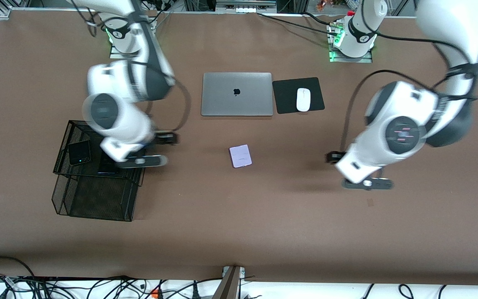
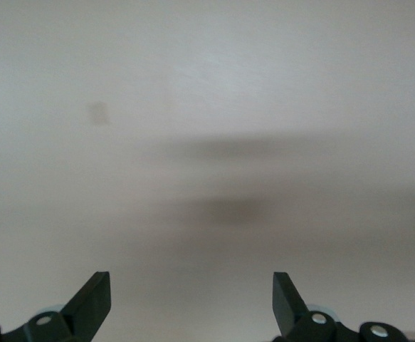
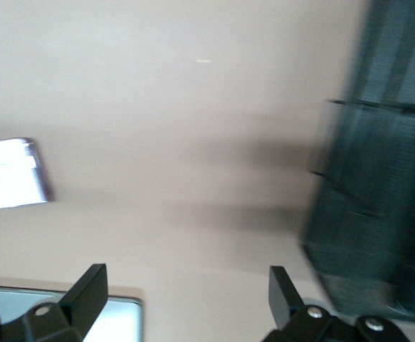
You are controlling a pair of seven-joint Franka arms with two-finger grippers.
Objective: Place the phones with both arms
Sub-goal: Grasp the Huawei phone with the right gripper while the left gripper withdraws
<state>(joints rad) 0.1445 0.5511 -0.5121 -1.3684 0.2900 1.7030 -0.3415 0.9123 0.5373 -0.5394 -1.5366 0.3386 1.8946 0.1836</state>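
Small squarish white-lavender phone (image 1: 240, 156) is lying mid-surface; small squarish black phone (image 1: 79, 152) is sitting in the black wire-mesh basket (image 1: 93, 195). Right end effector (image 3: 186, 296) is hovering released beside the basket. Left end effector (image 2: 191, 303) is hovering released over bare brown surface (image 1: 264, 232).

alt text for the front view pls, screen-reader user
A white-lavender phone lies alone mid-table, nearer the camera than a closed grey laptop and a white mouse. The open right gripper hovers beside a black mesh rack holding a squarish black phone. The open left gripper hangs over bare tabletop.
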